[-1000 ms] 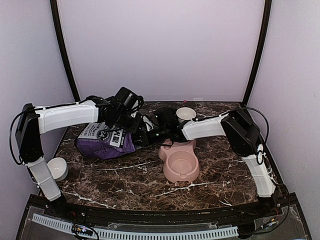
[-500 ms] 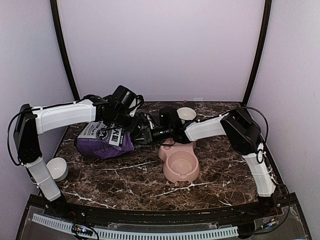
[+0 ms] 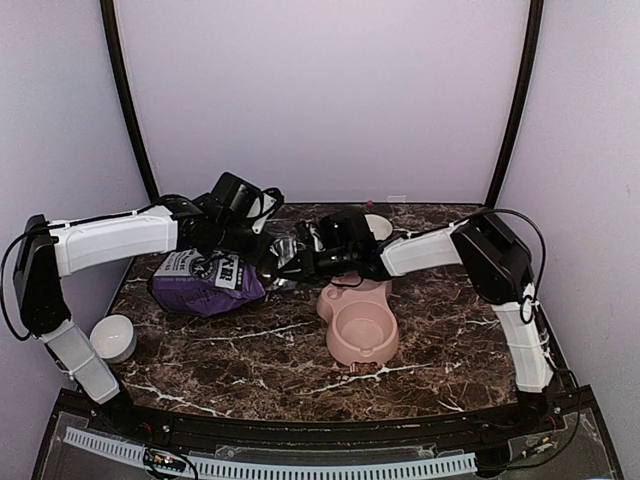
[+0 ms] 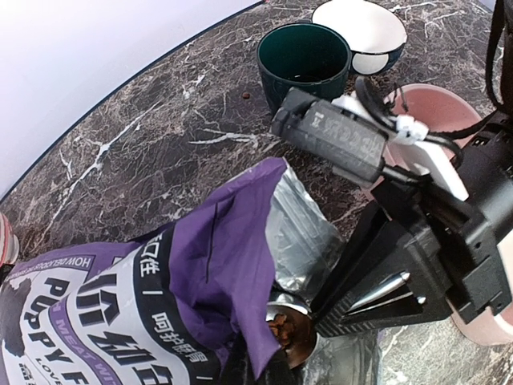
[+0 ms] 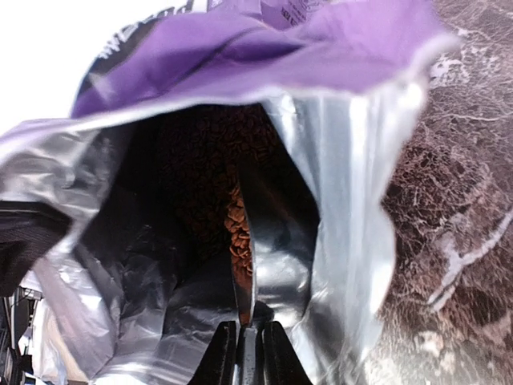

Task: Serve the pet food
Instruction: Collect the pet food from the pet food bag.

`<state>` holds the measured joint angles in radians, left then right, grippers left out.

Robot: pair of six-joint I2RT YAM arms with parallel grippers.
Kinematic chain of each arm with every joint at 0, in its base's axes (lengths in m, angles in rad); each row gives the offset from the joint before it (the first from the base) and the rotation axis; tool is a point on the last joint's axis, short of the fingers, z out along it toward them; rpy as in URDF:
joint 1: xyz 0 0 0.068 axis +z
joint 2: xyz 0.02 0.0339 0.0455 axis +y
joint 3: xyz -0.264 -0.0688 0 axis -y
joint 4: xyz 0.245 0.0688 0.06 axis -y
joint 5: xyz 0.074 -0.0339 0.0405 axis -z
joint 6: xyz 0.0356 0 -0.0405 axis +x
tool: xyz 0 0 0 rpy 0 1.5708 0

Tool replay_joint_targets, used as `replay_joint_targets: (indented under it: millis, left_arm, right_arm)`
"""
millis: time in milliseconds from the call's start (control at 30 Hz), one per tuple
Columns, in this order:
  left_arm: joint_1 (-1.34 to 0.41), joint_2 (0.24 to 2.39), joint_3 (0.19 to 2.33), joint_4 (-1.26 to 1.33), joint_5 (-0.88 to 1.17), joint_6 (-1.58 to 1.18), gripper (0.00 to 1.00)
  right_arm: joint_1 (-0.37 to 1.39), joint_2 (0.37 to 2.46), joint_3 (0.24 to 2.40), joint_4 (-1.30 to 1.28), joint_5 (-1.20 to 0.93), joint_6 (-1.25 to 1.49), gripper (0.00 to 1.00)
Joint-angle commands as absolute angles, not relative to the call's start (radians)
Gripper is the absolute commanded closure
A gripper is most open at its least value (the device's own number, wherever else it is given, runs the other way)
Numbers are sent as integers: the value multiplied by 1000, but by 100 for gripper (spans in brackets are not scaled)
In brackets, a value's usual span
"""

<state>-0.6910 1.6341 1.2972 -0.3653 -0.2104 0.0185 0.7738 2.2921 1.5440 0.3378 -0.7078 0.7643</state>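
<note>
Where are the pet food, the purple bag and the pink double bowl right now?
pet food (image 5: pixel 238 228), right wrist view, reddish pellets inside the bag mouth.
purple bag (image 4: pixel 120 297), left wrist view, its printed front.
pink double bowl (image 3: pixel 360 357), top external view, near rim.

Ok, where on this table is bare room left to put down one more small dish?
Two bare patches: the near strip between the small white bowl and the pink bowl, in front of the bag; and the marble from the pink bowl to the right arm. The back middle is crowded: bag mouth, spoon, cup, back bowl.
</note>
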Motion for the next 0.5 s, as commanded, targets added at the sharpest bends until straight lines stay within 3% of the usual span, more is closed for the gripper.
replay_joint_targets:
  millis: [0, 467]
  left_arm:
    - [-671, 1558, 1249, -321, -264, 52, 100]
    - [-672, 1546, 1233, -330, -269, 56, 100]
  right_arm:
    - [751, 2200, 1513, 282, -652, 752, 100]
    - [711, 2101, 1440, 228, -625, 738, 100]
